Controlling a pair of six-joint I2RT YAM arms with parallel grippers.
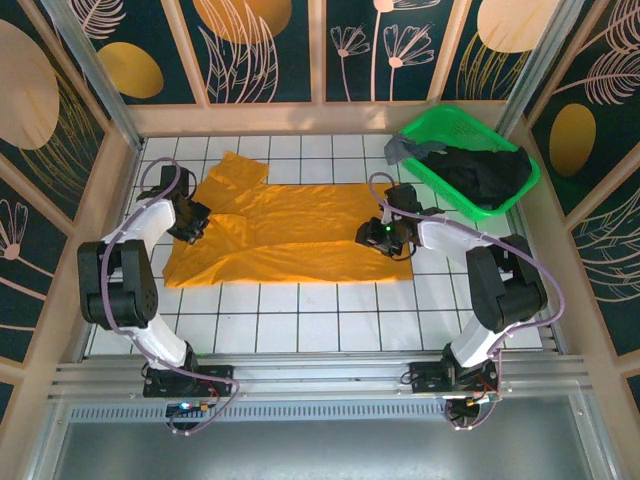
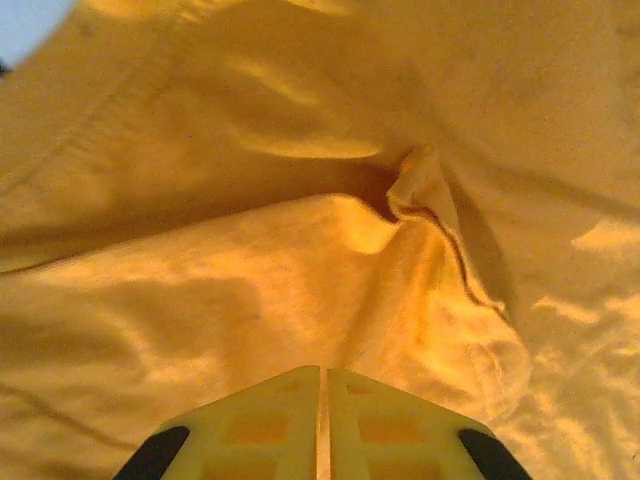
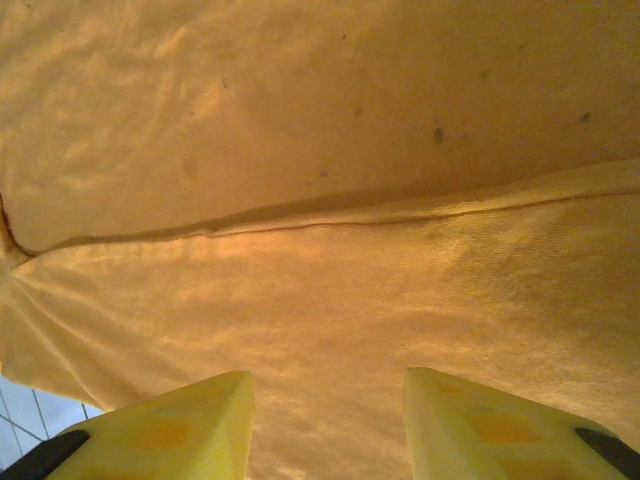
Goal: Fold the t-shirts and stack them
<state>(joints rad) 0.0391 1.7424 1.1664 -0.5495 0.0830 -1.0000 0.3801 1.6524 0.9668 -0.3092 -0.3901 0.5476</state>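
The orange t-shirt (image 1: pixel 300 235) is being shown lying flat across the far middle of the table (image 1: pixel 330 320). Its left edge is being met by the left gripper (image 2: pixel 323 425), jaws pressed together, possibly pinching cloth. The right gripper (image 3: pixel 325 420) is being held over its right edge, jaws apart. The black t-shirt (image 1: pixel 490 172) and grey t-shirt (image 1: pixel 408 150) are being held in the basket (image 1: pixel 450 122) at the far right corner.

In the lower left of the overhead view, the left arm (image 1: pixel 120 285) has bulky black joint housings, white link shells and a looping lilac cable (image 1: pixel 158 168). The right arm (image 1: pixel 500 285), lower right, matches. A green light glows on the black right gripper (image 1: pixel 372 237). The wrist views show pale yellow plastic fingers (image 2: pixel 270 425) with square recesses and black corners.
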